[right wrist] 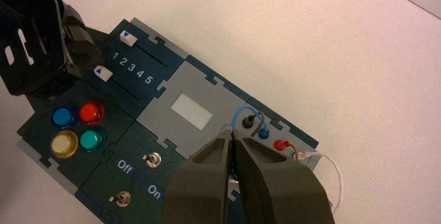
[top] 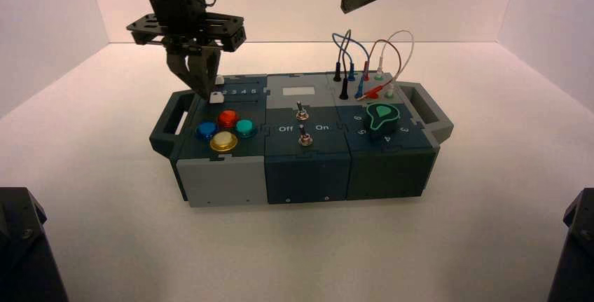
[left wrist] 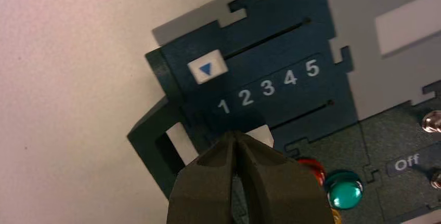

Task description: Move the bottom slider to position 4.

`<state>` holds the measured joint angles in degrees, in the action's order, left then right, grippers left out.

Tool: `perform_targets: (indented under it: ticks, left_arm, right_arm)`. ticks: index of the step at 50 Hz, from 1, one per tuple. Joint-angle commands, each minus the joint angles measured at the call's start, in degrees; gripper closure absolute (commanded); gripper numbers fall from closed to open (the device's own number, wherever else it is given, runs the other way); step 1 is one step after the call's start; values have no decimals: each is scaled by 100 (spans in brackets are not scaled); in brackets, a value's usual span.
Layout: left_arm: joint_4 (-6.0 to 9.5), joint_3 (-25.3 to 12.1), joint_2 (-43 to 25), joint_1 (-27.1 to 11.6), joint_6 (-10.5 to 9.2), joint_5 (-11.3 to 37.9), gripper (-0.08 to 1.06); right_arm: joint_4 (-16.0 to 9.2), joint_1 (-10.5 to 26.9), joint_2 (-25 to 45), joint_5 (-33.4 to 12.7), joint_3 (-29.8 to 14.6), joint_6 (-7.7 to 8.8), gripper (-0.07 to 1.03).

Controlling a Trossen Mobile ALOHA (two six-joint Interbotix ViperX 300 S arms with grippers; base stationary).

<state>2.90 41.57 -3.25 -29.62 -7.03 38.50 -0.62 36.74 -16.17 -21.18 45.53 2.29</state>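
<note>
two white sliders (right wrist: 127,37), left tool (top: 198,81) closed

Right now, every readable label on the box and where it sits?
"1 2 3 4 5": number row between the two slider tracks.
"Off" and "On": either side of the toggle switches.
Numerals around the green knob: too unclear to read fully.
</note>
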Motion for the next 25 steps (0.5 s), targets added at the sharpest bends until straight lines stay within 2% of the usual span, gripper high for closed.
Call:
perform_targets:
  ticks: [1, 25]
  left_arm:
    - [9, -149, 70, -70, -35, -18, 101]
    - [18, -255, -114, -290, -62, -9, 101]
  right_arm:
    - [-18, 26, -132, 26, -141, 0, 99]
    - [-18, 26, -132, 26, -132, 0, 99]
